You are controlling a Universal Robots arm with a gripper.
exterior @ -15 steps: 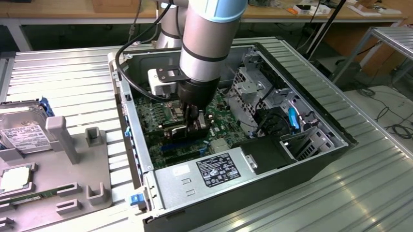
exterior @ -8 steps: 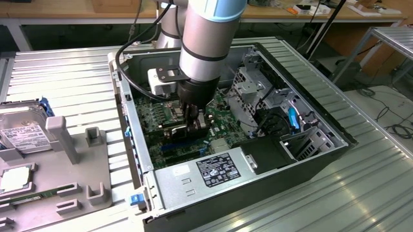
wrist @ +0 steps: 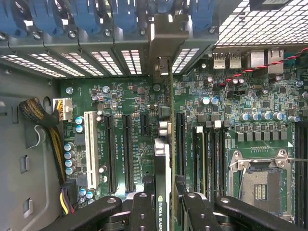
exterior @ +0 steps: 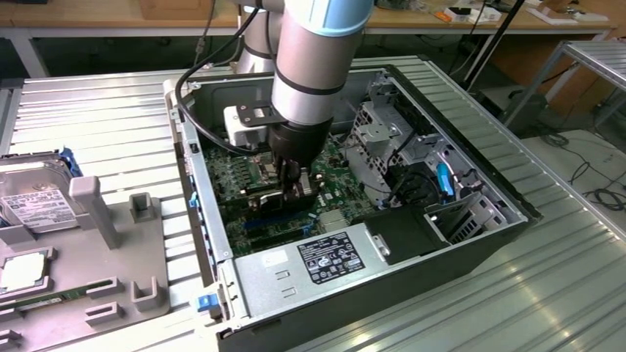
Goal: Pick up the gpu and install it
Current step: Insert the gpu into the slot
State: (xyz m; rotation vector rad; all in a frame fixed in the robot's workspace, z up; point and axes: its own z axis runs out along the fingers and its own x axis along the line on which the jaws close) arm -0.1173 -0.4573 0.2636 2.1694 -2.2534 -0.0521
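"NVIDIA QUADRO" on the gpu [wrist: 164, 192] edge

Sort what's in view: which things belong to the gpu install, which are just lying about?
Job:
- gpu, edge-on in the gripper, over the motherboard
- PC case

Lying about:
- hard drive
- memory stick
- grey fixture tray

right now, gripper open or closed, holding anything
Gripper: closed on the gpu, held edge-on above the motherboard slots inside the open computer case.
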